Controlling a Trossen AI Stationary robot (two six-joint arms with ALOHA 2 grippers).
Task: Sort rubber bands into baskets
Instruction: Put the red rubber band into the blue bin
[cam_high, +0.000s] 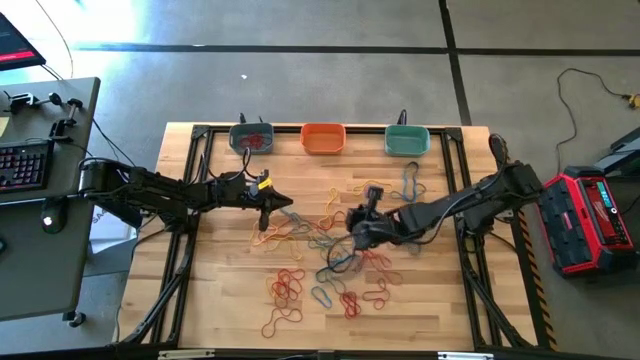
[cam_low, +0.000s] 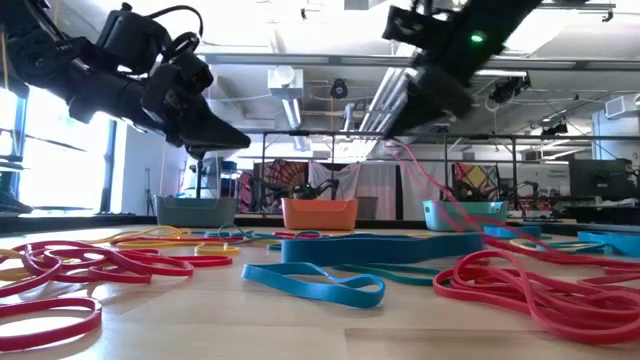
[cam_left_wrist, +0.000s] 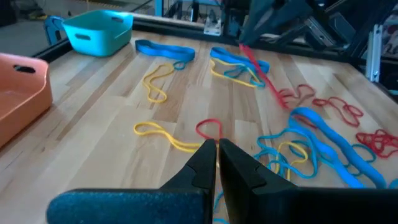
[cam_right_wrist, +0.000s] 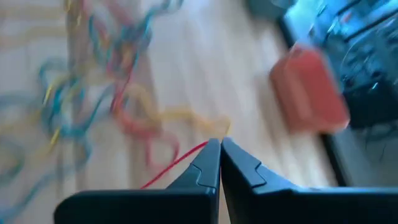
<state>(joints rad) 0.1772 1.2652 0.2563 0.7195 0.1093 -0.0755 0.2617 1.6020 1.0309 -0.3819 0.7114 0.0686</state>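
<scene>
Right gripper (cam_high: 357, 232) sits over the middle of the band pile, on the near side of the orange basket (cam_high: 323, 138), lifted off the table. Its fingers are pressed together on a red rubber band (cam_right_wrist: 177, 163); the low view shows that band (cam_low: 440, 190) trailing down from the raised gripper toward the table.

Left gripper (cam_high: 266, 207) hovers on the near side of the grey-blue basket (cam_high: 251, 138), left of the orange one. Fingers pressed together, nothing seen between them in the left wrist view (cam_left_wrist: 217, 163).

The grey-blue basket already has red bands in it, as far as the high view shows. The teal basket (cam_high: 407, 140) stands to the right of the orange one. The rest of the rubber bands (cam_high: 300, 290) lie scattered on the wooden table (cam_high: 220, 300) on the near side of the orange basket, red, yellow and blue overlapping.

Risks for you, judged from this:
- The held red band hangs long. Its lower end looks close to the tangle, so it may drag a neighbour along, and a wrong colour then lands in a basket.
- A thin pinch on a floppy loop can slip if you swing fast.
- If red goes to the grey-blue basket, your right arm crosses toward the left gripper's space. Watch for contact.
- A dangling loop may catch the basket rim and hang outside.
</scene>
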